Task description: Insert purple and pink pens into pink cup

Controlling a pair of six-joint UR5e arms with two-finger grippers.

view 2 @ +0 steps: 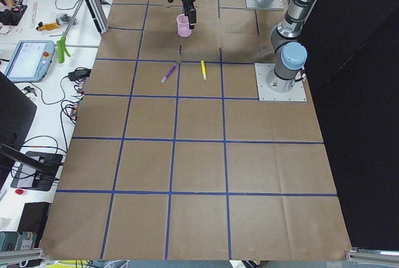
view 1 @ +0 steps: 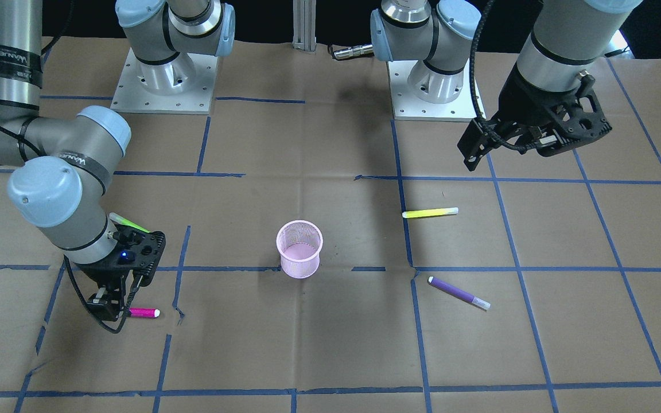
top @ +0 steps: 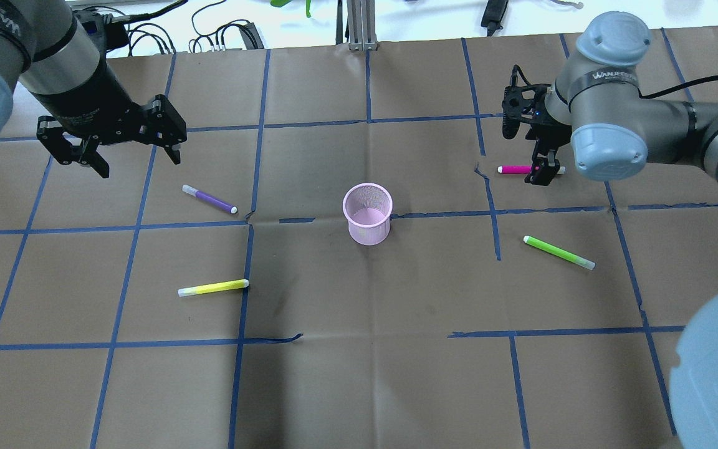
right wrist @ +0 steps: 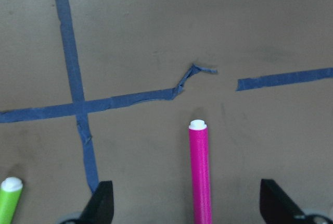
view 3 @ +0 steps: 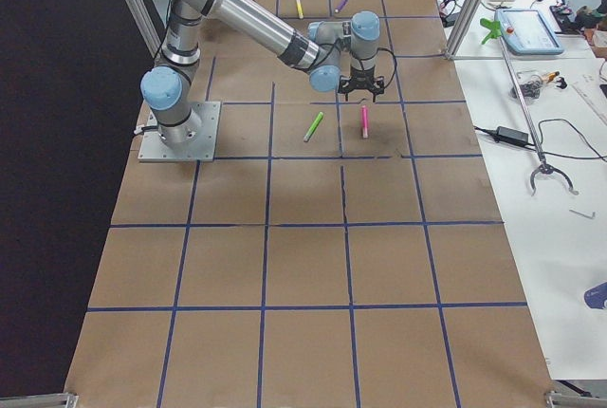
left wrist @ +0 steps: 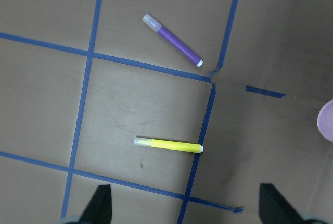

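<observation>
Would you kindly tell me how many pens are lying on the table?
4. The purple pen and yellow pen lie on the robot's left of the pink cup; the green pen and pink pen on its right, the pink one below the open right pincer.

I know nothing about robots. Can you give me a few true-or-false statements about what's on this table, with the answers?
1. The cup has no pens in it. True.
2. The left claw grips the purple pen. False: the claw hangs open and empty, and the purple pen lies on the table.
3. The right claw is open with the pink pen lying below its tips. True.
4. The green pen lies right beside the yellow pen. False: they lie on opposite sides of the cup.
</observation>
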